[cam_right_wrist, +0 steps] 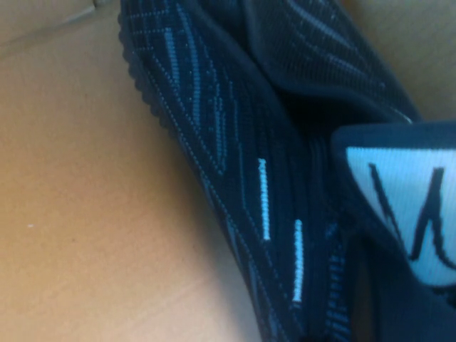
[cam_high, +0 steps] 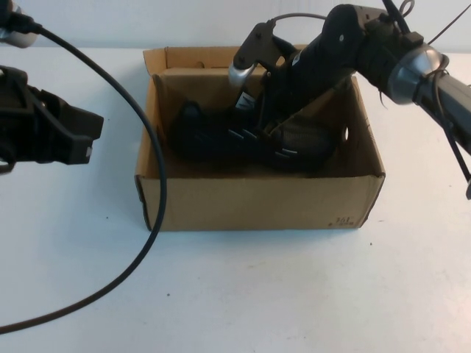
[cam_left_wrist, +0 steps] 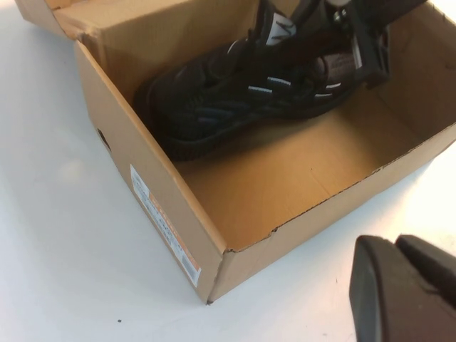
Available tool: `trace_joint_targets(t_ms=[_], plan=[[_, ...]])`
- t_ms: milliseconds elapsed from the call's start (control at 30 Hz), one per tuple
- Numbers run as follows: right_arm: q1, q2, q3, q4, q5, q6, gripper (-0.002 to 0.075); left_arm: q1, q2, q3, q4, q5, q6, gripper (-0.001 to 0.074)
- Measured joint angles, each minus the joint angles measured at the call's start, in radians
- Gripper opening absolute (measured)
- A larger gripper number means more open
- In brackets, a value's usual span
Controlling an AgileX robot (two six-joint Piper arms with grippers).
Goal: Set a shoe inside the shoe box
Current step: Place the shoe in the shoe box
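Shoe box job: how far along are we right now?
Mostly done: the shoe already lies inside the shoe box, toe toward the robot's right. In hand: the right gripper is down in the box at the shoe's collar; whether it grips cannot be seen. Left: let go if needed and lift the right arm out. The left gripper waits outside, to the box's left.

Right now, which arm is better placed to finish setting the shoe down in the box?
The right: its claw is inside the shoe box at the shoe. The left claw is outside, beside the box.
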Motion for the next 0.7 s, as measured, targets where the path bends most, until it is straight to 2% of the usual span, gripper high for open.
trace_joint_targets(t_ms=[467,567,700], plan=[[0.0,0.018,0.0,0.0,-0.034,0.0,0.0027,0.0,0.0,0.0,0.0,0.012,0.0,-0.0001],[0.0,0.018,0.0,0.0,-0.036,0.0,0.0078,0.0,0.0,0.0,0.0,0.016,0.0,-0.0001],[0.0,0.018,-0.002,0.007,-0.045,0.0,0.0191,0.0,0.0,0.0,0.0,0.019,0.0,-0.0001]])
